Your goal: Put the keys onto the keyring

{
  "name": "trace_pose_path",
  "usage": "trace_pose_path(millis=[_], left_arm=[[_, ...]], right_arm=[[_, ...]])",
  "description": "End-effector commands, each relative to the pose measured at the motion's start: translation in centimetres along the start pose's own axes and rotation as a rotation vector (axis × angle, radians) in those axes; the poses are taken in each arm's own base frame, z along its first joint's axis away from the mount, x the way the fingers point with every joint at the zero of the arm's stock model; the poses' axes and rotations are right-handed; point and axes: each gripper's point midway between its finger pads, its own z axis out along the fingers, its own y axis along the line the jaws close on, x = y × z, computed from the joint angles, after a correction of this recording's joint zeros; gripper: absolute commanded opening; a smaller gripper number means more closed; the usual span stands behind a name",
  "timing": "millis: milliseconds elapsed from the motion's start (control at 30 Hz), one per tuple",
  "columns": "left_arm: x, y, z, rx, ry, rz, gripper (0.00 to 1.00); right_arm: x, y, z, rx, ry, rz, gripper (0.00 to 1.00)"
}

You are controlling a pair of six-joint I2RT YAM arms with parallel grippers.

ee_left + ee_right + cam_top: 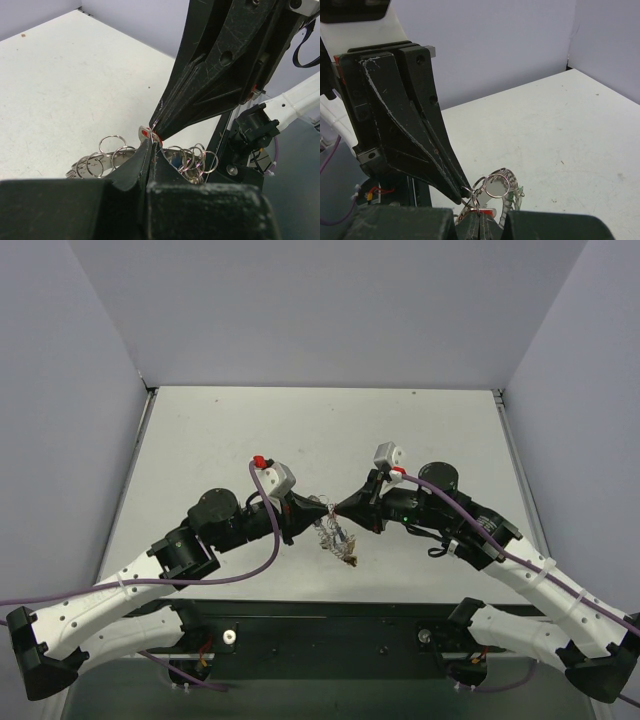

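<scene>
**Two claws, one pinch point, keyring dangling under it**

One bundle is what matters here: the keyring (334,534), a lacy hoop strung with small split rings, hangs mid-table between the two arms. At its top sits a red-headed key (145,133), right in the pinch. There's a speck of green (520,190) lower in the rings, maybe another key, but it's too small to call.

The left gripper (318,506) and the right gripper (340,510) meet nose to nose at that spot. Both are clenched tight, each nipping the keyring's top. I honestly can't tell which one has the red key itself and which has only wire.

The bit the next move hangs on, as I read it: the bundle lies below the tips, not between them. From above, its long axis slants from the pinch toward the near edge and a touch to the right, ending at the gold-brown tag (350,560). Neither arm is nearer, since they come in mirrored. So any threading has to happen right at the fingertips, with the hoop's weight pulling down. Whether the tag touches the surface, I can't say.

Below is a plain matte white table (300,430) with a few specks. Pale grey-lilac walls (320,310) close in the back and both sides.
</scene>
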Motion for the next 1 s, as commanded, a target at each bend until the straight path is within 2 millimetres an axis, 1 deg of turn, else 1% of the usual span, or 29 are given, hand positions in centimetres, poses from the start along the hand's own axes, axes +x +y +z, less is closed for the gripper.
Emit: trace_pose_path(millis=[0,267,600,767,833,967], left_arm=[[-5.7,-2.4,-0.5,0.09,-0.165,0.001,0.0],[-6.3,-2.6,-1.1,0.097,-0.194,-0.003,0.0],[-6.7,-2.8,-0.8,0.105,-0.213,-0.038,0.0],[-6.9,-2.9,-0.8,0.111,-0.221,-0.039,0.0],[-6.9,-3.0,-0.8,0.112,-0.22,-0.041,0.0],[-6.7,-2.4,-0.6,0.081,-0.211,-0.054,0.0]], right_arm=[[-1.7,-0.7,0.0,0.042,-0.052,-0.031,0.0],[-1.5,-1.1,0.2,0.062,-0.045,-0.018,0.0],[-1.8,-1.3,0.1,0.091,-0.053,-0.015,0.0],[-1.6,-1.6,0.2,0.105,-0.046,-0.012,0.0],[-1.7,-1.5,0.1,0.103,-0.05,-0.013,0.0],[-2.3,-1.3,-0.5,0.107,-0.073,-0.026,0.0]])
